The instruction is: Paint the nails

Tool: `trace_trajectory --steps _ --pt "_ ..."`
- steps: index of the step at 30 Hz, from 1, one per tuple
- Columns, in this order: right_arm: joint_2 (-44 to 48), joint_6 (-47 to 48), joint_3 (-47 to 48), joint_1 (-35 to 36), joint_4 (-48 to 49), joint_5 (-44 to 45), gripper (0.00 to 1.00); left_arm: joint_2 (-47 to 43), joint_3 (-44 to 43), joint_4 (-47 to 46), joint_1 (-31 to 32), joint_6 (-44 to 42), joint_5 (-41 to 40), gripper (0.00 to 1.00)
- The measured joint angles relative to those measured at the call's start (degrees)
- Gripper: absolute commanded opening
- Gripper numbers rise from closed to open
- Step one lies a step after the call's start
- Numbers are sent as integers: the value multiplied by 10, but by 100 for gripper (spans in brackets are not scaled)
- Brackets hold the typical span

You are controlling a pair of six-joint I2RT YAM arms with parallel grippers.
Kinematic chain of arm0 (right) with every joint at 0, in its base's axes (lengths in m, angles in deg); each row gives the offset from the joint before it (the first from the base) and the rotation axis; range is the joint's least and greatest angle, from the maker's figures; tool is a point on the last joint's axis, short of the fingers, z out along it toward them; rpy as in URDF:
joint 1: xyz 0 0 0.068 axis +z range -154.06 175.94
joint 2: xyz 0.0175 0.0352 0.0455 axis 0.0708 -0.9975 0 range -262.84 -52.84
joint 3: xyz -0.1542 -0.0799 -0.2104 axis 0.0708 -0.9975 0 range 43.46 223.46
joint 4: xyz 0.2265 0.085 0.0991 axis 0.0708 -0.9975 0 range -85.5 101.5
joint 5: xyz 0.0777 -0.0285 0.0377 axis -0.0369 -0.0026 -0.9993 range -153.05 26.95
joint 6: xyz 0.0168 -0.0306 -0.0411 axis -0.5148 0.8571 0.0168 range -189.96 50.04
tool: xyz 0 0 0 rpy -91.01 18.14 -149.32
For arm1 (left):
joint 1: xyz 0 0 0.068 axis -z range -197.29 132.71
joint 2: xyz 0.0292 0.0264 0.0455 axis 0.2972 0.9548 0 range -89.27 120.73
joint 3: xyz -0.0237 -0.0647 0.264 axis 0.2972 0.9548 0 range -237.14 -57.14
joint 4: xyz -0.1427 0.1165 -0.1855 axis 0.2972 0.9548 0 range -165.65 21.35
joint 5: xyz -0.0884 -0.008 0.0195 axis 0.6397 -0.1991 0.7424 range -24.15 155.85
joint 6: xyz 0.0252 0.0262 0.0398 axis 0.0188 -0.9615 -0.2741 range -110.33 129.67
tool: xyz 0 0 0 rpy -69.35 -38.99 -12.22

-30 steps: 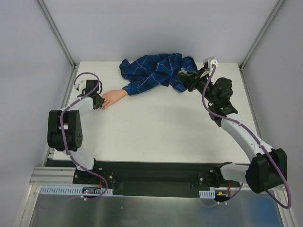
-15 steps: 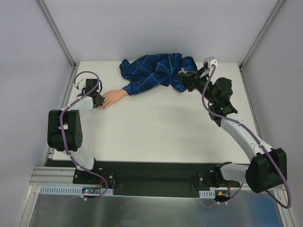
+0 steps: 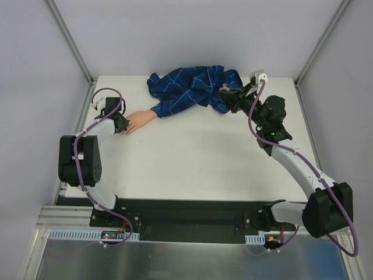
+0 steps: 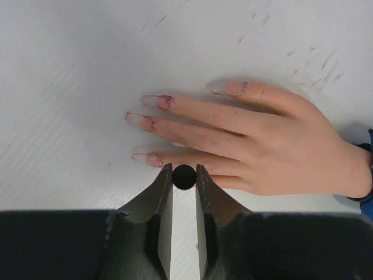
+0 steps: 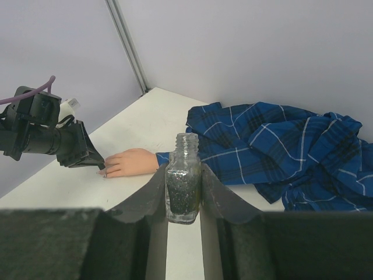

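Observation:
The peach dummy hand (image 4: 274, 146) lies flat on the white table, fingers pointing left, and its nails (image 4: 152, 123) show smudged pinkish polish. My left gripper (image 4: 184, 174) is shut on a small black round brush cap (image 4: 184, 177), seen end-on. It sits over the lowest finger, just behind that nail (image 4: 155, 159). In the top view this gripper (image 3: 120, 125) is at the fingertips of the hand (image 3: 140, 120). My right gripper (image 5: 183, 172) is shut on an open glass bottle (image 5: 183, 195) of dark glitter polish, held upright beside the blue checked shirt (image 5: 280, 146).
The blue checked shirt (image 3: 192, 87) lies bunched across the back of the table, its sleeve running to the hand's wrist. Grey walls with metal corner posts (image 3: 70, 41) close in the table at left, back and right. The right arm (image 3: 291, 157) stretches along the right side.
The left gripper has stayed at the fingertips. The right arm and the bottle have stayed still.

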State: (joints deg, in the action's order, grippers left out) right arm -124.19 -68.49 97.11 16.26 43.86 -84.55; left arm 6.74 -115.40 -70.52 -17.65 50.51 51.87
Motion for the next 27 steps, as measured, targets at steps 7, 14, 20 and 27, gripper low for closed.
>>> trace_trajectory --steps 7,14,20,27 --pt "0 0 0 0 0 0 0 0 0 2 -1 0 0 0" --pt "0 0 0 0 0 0 0 4 -1 14 -5 3 -1 0" --pt "0 0 0 0 0 0 0 4 -2 16 -9 3 -10 0" --pt "0 0 0 0 0 0 0 4 -6 16 -9 3 -12 0"
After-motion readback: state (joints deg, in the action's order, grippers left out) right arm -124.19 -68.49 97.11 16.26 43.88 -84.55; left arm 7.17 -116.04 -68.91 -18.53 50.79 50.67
